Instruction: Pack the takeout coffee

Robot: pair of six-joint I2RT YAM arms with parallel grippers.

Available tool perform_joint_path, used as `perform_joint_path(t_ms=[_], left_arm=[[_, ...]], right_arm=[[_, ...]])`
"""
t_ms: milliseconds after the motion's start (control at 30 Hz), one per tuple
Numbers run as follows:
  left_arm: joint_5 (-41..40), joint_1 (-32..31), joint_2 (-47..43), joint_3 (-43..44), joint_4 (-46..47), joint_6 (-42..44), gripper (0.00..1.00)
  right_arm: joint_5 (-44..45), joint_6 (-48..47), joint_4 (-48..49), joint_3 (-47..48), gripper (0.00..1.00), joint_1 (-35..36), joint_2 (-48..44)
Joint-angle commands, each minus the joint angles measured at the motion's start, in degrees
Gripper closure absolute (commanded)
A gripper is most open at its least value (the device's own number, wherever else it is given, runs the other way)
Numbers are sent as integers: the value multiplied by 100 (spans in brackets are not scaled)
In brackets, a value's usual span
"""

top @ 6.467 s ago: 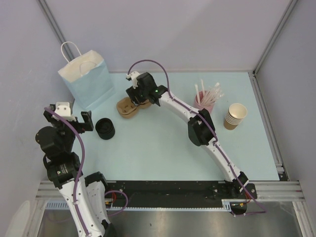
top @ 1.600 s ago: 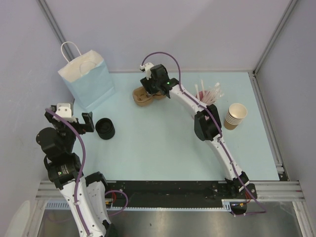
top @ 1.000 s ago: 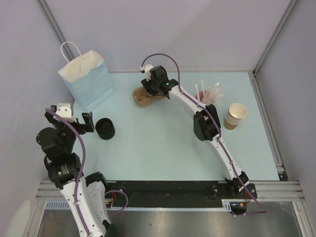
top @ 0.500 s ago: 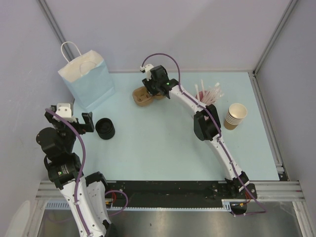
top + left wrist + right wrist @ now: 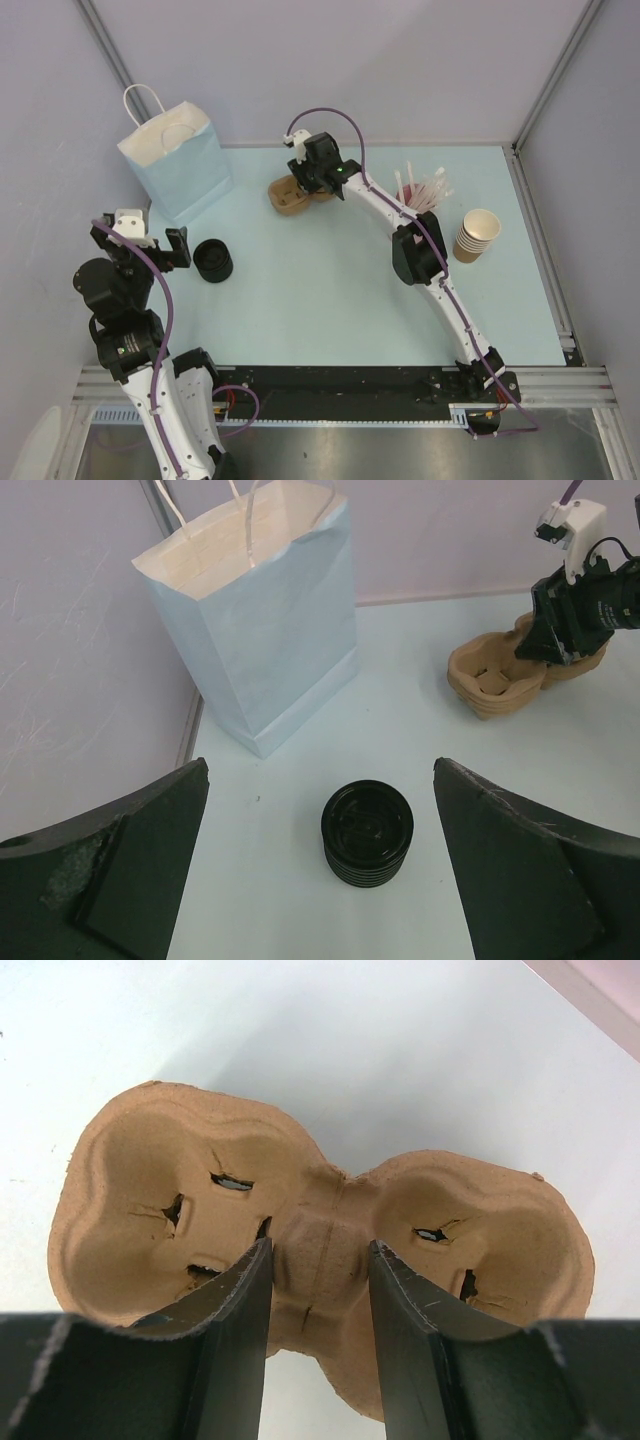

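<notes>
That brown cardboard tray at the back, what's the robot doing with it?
The right gripper has its jaws closed on the middle ridge of a two-cup cardboard tray, near the blue paper bag. Both wells are empty. The left gripper hangs open near a stack of black lids, touching nothing. The nested paper cups and the straws stand off to the right.

carrier right well hidden under right arm; bag handles cropped at top
</notes>
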Motion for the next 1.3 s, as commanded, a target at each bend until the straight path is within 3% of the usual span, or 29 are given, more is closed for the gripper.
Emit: perform_joint_path(t_ms=[0, 567, 1033, 1133, 1267], left_arm=[[133, 79, -30, -11, 175, -41, 1], [186, 79, -57, 7, 131, -32, 1], [195, 88, -92, -2, 131, -32, 0], [195, 96, -101, -11, 140, -41, 1], [195, 114, -110, -20, 149, -41, 1]], right_arm=[[37, -32, 112, 168, 81, 75, -625], [652, -304, 508, -483, 80, 93, -1267], [573, -305, 736, -1195, 78, -311, -1338], [521, -278, 693, -1160, 70, -329, -1285], [442, -252, 614, -1090, 47, -329, -1250]])
